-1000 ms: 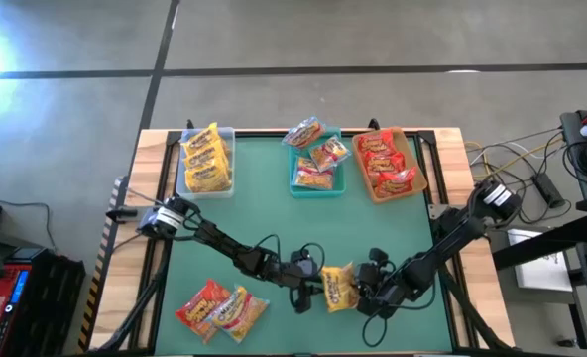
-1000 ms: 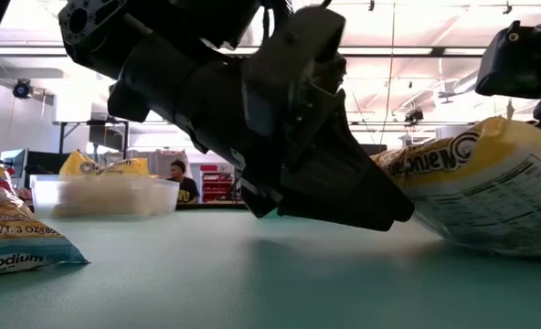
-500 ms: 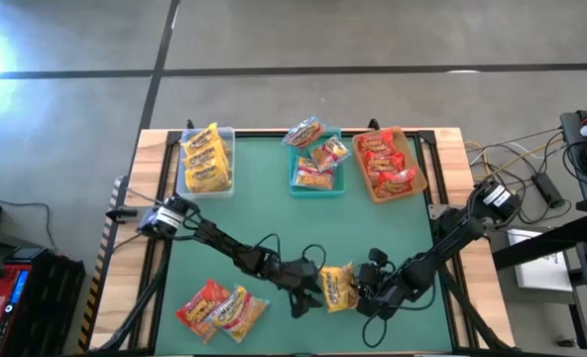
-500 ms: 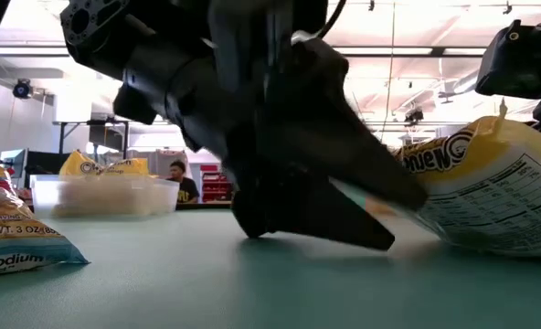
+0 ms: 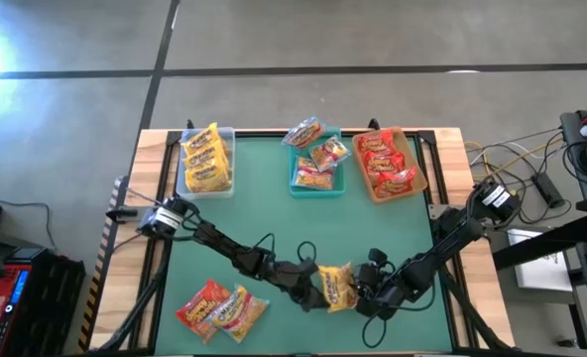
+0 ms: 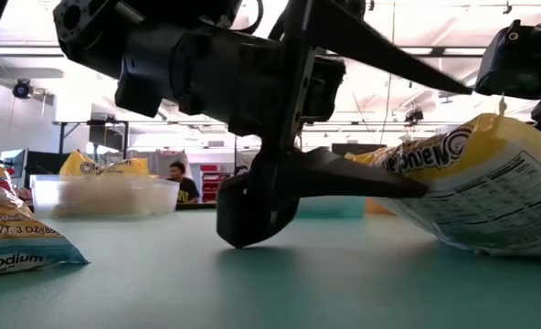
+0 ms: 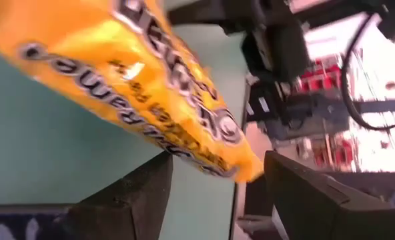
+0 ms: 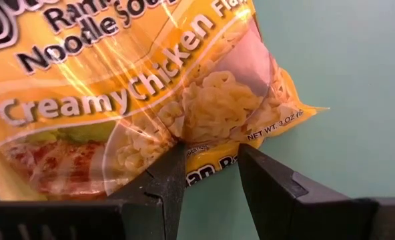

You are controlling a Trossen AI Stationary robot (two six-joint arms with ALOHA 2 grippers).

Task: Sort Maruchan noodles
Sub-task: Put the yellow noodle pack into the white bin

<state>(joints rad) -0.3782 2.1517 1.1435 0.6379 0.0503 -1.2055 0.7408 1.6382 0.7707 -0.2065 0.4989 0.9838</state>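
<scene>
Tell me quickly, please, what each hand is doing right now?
Left hand: open around the yellow packet's end.
Right hand: shut on that packet's edge.

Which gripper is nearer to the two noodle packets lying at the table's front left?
Left. The left gripper, open, sits at the yellow packet mid-table, just right of the two loose packets. The right gripper holds that yellow packet's far side.

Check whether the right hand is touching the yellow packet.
Touching: right wrist view shows the right hand pinching the yellow packet's edge between both fingers.

Three bins [image 5: 205,159], about a dozen packets [image 5: 336,286]
</scene>
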